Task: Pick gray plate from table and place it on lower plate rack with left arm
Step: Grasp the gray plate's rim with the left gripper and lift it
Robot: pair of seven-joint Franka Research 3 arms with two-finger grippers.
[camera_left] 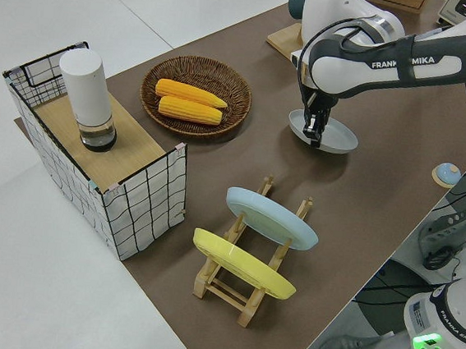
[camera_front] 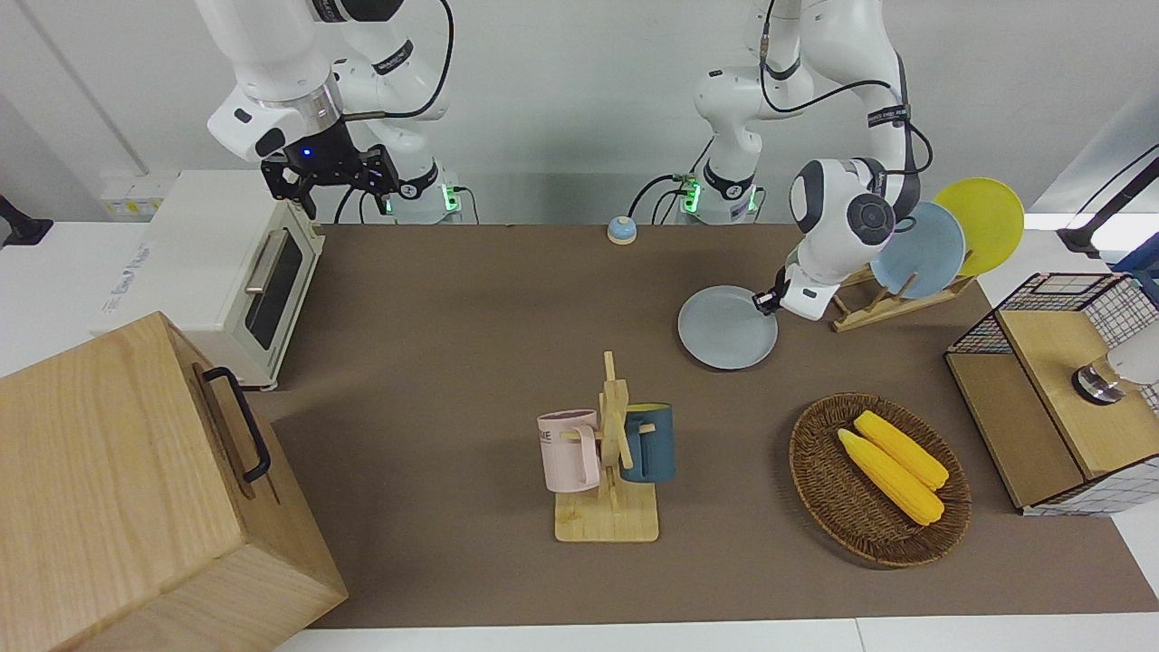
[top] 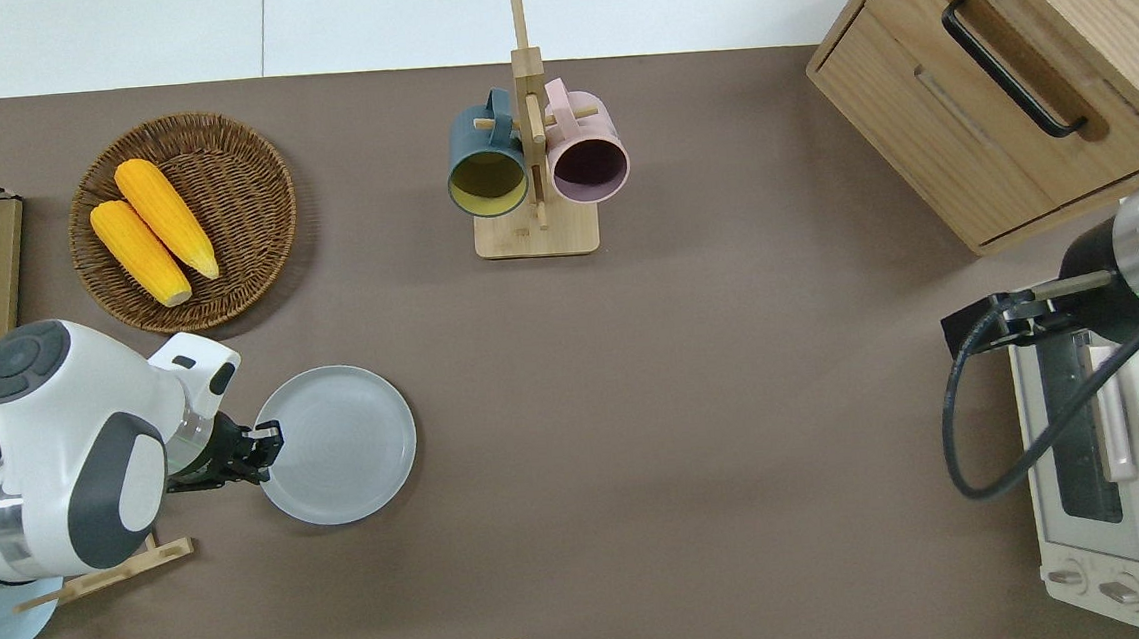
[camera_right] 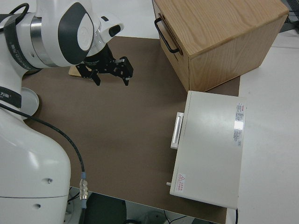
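Both arms are white with dark gray joint caps and black cables. The left arm (camera_left: 392, 62) has "FRANKA EMIKA" printed in black. The right arm's black claw (camera_front: 330, 170) shows a blue light. The bases have green lights.

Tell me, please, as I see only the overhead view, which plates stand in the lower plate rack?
Observer: A light blue plate and a yellow plate lean in the lower plate rack, the yellow one at its end farther from the gray plate.
Operator: Are any slots free?
Observer: Yes. The left side view shows bare pegs at the rack's end toward the gray plate.
Operator: Does the left gripper have the plate?
Observer: From the side, the left gripper points down with its jaws closed on the rim at the plate's rack-side edge.
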